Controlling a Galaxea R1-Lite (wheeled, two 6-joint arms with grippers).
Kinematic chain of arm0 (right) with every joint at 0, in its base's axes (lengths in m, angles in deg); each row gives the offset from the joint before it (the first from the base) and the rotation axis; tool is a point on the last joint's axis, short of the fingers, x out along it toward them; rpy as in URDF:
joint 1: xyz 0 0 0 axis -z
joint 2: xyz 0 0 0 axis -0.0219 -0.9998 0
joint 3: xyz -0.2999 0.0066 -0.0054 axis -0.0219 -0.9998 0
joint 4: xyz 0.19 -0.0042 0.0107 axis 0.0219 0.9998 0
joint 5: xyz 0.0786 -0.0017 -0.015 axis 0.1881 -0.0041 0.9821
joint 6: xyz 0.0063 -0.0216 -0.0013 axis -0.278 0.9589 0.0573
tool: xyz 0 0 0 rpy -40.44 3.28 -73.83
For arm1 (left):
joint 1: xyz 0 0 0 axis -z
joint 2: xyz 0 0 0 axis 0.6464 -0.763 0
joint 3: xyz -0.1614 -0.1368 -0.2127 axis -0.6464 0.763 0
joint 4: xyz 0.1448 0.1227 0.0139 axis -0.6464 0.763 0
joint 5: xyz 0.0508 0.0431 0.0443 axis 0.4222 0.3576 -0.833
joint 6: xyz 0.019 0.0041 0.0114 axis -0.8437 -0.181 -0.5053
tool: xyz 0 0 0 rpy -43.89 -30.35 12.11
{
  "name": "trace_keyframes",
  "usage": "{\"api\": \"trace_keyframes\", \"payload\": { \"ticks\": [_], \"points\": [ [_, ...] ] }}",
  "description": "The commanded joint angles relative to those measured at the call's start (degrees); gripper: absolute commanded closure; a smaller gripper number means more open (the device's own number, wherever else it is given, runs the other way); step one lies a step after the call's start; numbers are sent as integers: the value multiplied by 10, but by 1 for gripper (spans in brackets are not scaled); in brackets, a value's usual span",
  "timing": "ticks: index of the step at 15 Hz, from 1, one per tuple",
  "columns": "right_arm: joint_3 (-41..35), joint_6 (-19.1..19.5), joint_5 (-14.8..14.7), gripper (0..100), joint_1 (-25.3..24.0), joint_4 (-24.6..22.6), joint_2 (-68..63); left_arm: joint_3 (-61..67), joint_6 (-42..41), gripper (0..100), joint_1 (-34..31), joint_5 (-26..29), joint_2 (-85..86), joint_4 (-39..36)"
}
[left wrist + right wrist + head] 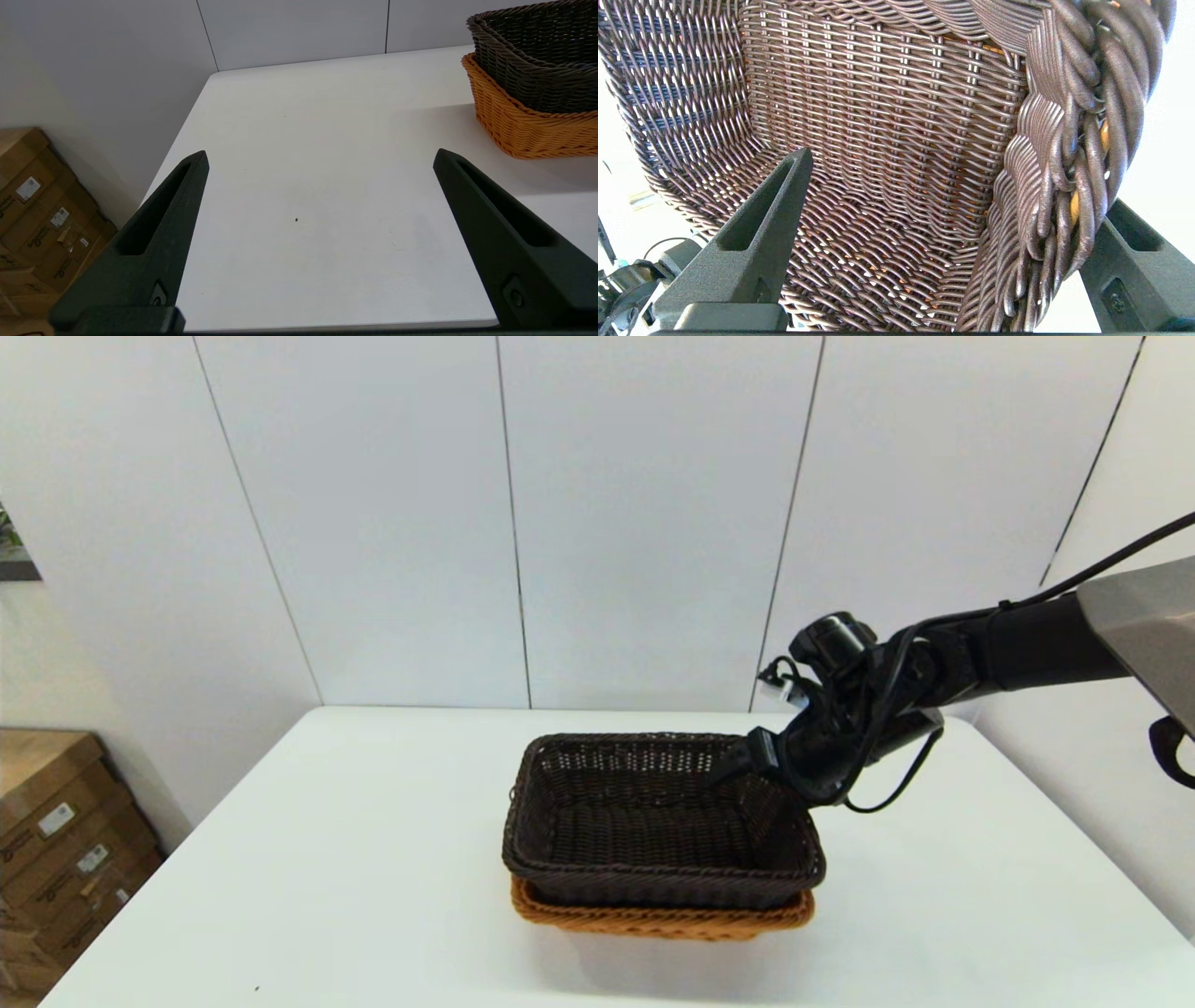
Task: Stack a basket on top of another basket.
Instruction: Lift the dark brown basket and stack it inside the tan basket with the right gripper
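**A:** Where does the dark brown basket (658, 821) sit?

**B:** Nested in the orange-tan basket (653, 919), whose braided rim shows beneath it along the near side. The pair stands on the white table (327, 859), around its middle. From the left wrist view the dark one's rim rises above the orange one's.

**A:** And the right gripper (738, 767) relative to that dark basket?

**B:** At its far right corner, reaching in from the right over the rim. In the right wrist view the fingers are spread wide and straddle the right wall: one finger (761, 242) is inside the basket above the woven floor, the other outside, mostly hidden behind the braided rim. I cannot tell whether either touches the wicker.

**A:** The left gripper (320, 158)?

**B:** Well apart from the dark basket, on its left, hovering in front of the table's near edge with its fingers spread wide, holding nothing. Cardboard boxes (37, 210) stand off the table's left edge.
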Motion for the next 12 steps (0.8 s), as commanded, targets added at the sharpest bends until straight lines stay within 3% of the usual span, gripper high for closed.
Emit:
{"api": "trace_keyframes", "payload": {
  "ticks": [1,12],
  "points": [
    [3,-2,1,0,2,1,4,0,0,0,0,1,1,0],
    [-1,-3,-3,0,14,5,34,0,0,0,0,1,1,0]
  ]
}}
